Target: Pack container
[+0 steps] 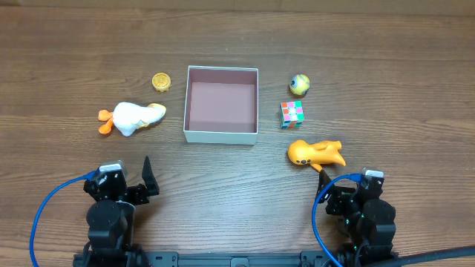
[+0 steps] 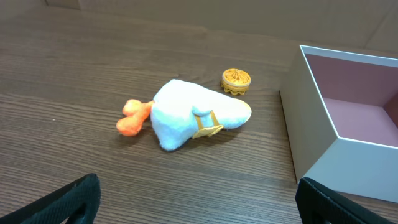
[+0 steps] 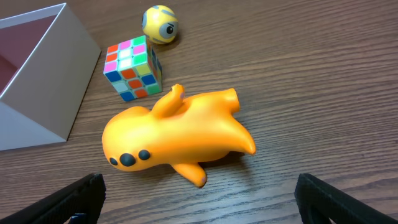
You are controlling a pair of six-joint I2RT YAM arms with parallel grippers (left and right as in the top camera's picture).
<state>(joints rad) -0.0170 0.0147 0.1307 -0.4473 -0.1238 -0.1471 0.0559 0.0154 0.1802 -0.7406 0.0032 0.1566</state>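
The container (image 1: 221, 136), a shallow square white-walled box with a pinkish inside, sits empty at the table's middle; it also shows in the left wrist view (image 2: 311, 130) and the right wrist view (image 3: 56, 93). A white plush duck (image 1: 133, 117) (image 2: 193, 115) and a small gold disc (image 1: 161, 81) (image 2: 236, 80) lie left of it. A colour cube (image 1: 292, 113) (image 3: 132, 67), a yellow eye ball (image 1: 299, 84) (image 3: 160, 24) and an orange rubber toy (image 1: 315, 153) (image 3: 174, 137) lie right of it. My left gripper (image 1: 147, 178) (image 2: 198, 199) and right gripper (image 1: 326, 184) (image 3: 199, 198) are open and empty near the front edge.
Blue cables loop by both arm bases at the front edge (image 1: 44, 215). Bare wood lies between the grippers and the toys.
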